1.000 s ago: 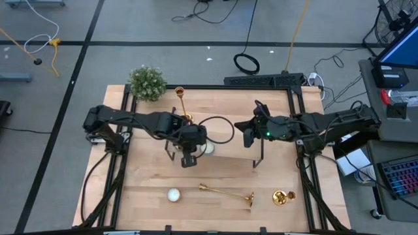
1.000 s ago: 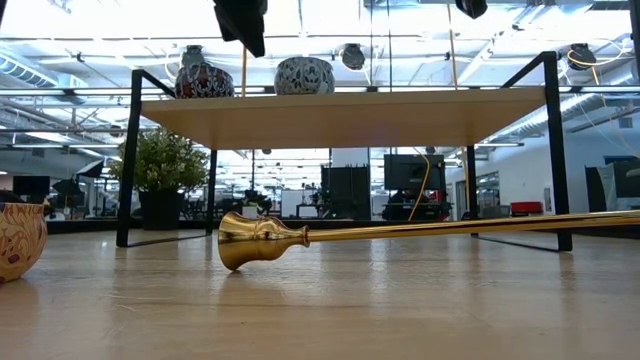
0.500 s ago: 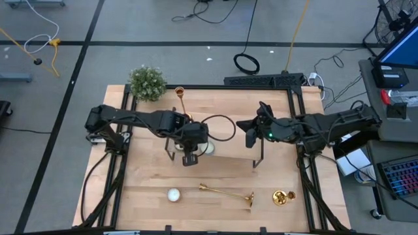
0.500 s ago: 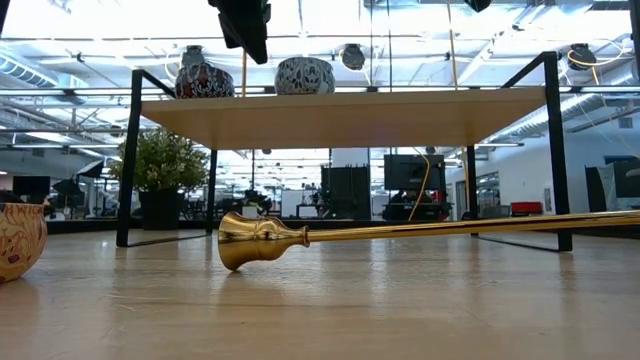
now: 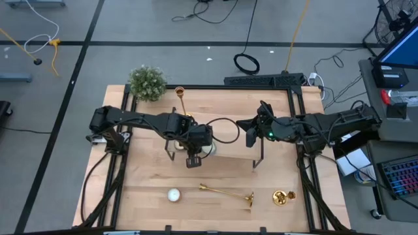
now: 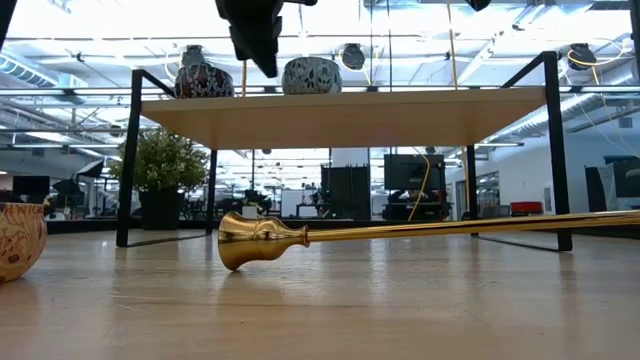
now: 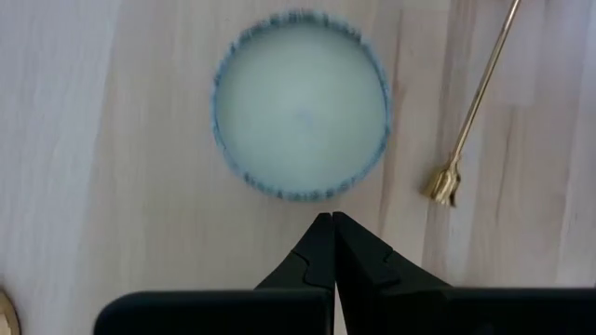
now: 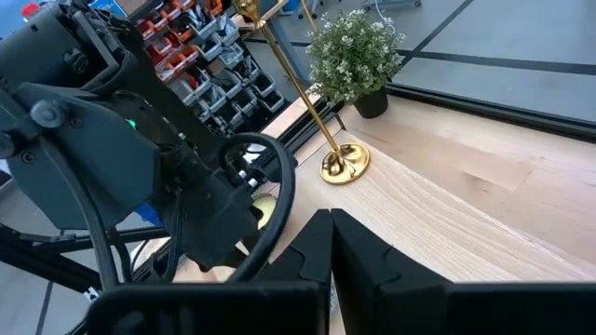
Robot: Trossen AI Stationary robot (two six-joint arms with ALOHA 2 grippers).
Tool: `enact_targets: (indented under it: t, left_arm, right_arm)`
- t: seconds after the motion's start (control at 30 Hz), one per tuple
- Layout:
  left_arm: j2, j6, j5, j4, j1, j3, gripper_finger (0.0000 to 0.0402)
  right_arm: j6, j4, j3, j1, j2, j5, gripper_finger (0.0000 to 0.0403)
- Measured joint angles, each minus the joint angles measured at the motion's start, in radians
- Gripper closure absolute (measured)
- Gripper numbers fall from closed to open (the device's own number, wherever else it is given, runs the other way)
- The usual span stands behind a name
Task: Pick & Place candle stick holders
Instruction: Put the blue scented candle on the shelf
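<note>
candle stick holders: three gold ones. One lies flat near the front edge of the table (image 5: 137,189), stem running sideways (image 5: 225,192). One stands upright at the back (image 5: 185,108), by the plant. The third, front right (image 5: 283,196), looks foreshortened from above, so I can't tell its pose.

handling guess: polished metal, so stiff and not fragile, but probably slick. The thin stem looks ready to roll or swivel in a pinch. Base end is likely heavier, so I'd grab the lying one on the stem close to the flared base, square across it.

left gripper: (image 7: 326,233) hovering above the shelf (image 5: 225,163), fingers pressed together with nothing between them. A round white candle (image 7: 300,116) sits right under it.

right gripper: (image 8: 331,228) up over the right end of the shelf, fingers closed too, empty, just waiting.

other stuff: small green plant (image 5: 147,83) in the back left corner, and a loose tealight (image 5: 173,194) near the front, beside the lying holder's cup end.

watch out: the left gripper has to open before anything gets picked.
</note>
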Motion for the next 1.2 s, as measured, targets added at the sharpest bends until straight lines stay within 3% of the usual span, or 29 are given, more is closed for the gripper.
enact_targets:
  t: [1.2]
  left_arm:
    - [0.001,0.009,0.002,0.041,0.029,0.0,0.0401]
  right_arm:
    - [0.0,-0.002,0.0,0.0,0.0,0.002,0.0403]
